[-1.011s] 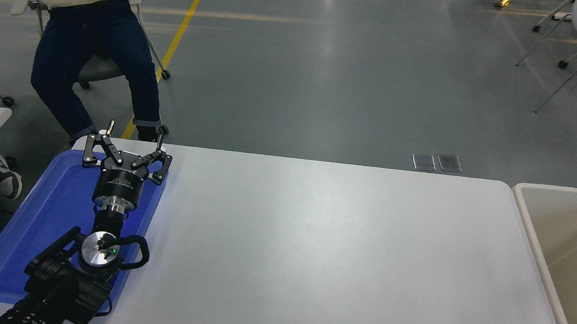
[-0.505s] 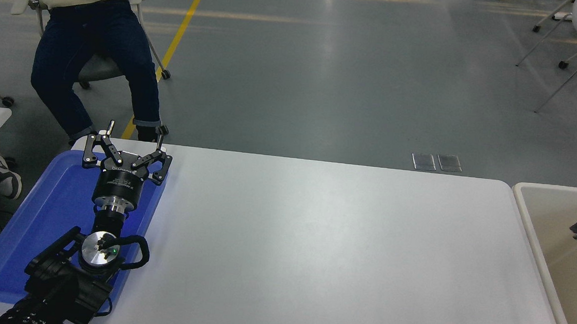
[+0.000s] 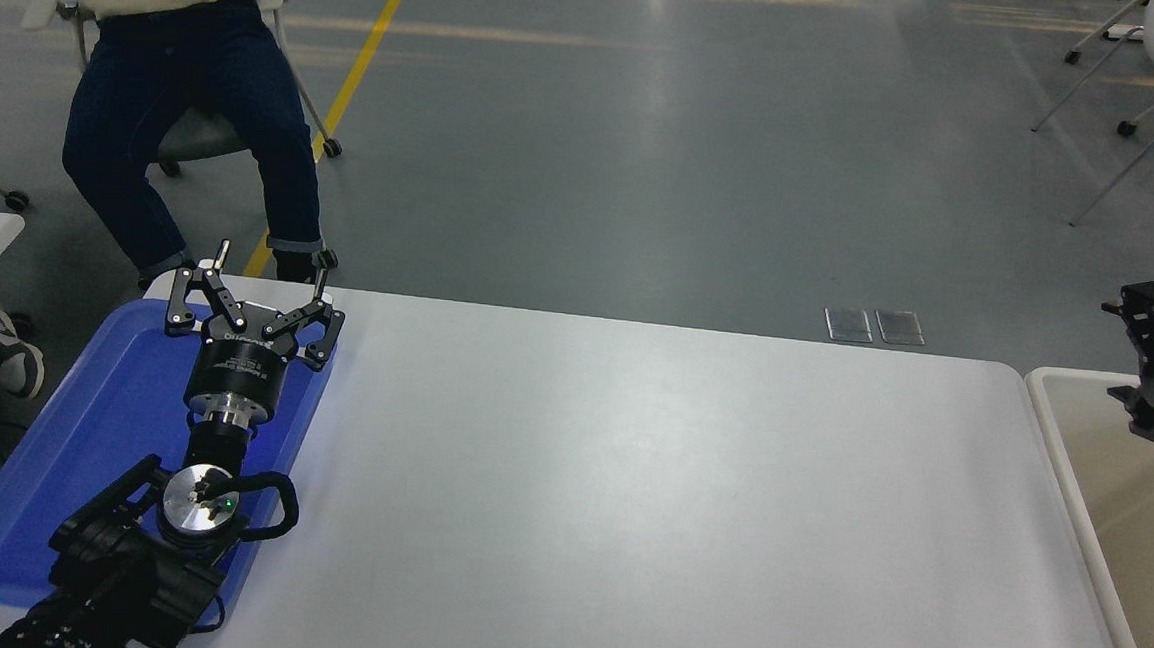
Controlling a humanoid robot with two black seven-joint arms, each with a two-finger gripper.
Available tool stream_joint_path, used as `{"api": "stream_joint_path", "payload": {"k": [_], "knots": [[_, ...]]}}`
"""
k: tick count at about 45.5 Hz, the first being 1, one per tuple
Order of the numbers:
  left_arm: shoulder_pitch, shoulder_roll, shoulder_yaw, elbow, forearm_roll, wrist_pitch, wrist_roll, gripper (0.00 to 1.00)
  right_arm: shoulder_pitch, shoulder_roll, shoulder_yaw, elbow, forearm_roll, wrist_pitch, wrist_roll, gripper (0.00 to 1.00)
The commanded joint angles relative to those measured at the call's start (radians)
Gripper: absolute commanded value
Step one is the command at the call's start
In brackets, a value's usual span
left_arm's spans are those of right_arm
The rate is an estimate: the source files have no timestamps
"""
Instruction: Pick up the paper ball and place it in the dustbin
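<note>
The right hand (image 3: 1152, 339) enters at three o'clock, above the far rim of the dustbin (image 3: 1064, 464); how far it is open cannot be told. No paper ball shows. At eight o'clock, the left hand (image 3: 256, 289) rests spread and empty over the blue tray (image 3: 79, 434) on the tabletop (image 3: 627, 487).

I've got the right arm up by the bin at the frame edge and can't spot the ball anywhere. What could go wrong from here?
1. No paper ball shows on the table, and the dustbin is cut off, so a drop can't be confirmed.
2. The right hand is at the frame's edge over the bin's rim; its grip can't be judged, and a blind move may clip the rim.
3. The left hand, parked open over the blue tray, sits near a seated person's legs.
</note>
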Motion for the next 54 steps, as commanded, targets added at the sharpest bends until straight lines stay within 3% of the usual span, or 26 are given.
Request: {"api": "stream_joint_path", "payload": {"k": [1, 9, 25, 33, 54], "knots": [[-0.001, 0.000, 0.000, 0.000, 0.000, 0.002, 0.000, 1.00, -0.101, 0.051, 0.370, 0.165, 0.040, 0.003, 0.001, 1.00], [0.000, 0.000, 0.000, 0.000, 0.000, 0.002, 0.000, 1.00, -0.127, 0.178, 0.413, 0.182, 0.181, 0.042, 0.003, 1.00], [0.000, 0.000, 0.000, 0.000, 0.002, 0.002, 0.000, 1.00, -0.177, 0.384, 0.423, 0.178, 0.327, 0.186, 0.043, 1.00], [-0.001, 0.000, 0.000, 0.000, 0.002, 0.000, 0.000, 1.00, -0.251, 0.419, 0.421, 0.170, 0.407, 0.289, 0.044, 1.00], [-0.001, 0.000, 0.000, 0.000, 0.002, -0.001, 0.000, 1.00, -0.320, 0.413, 0.444, 0.110, 0.445, 0.407, 0.044, 1.00]]}}
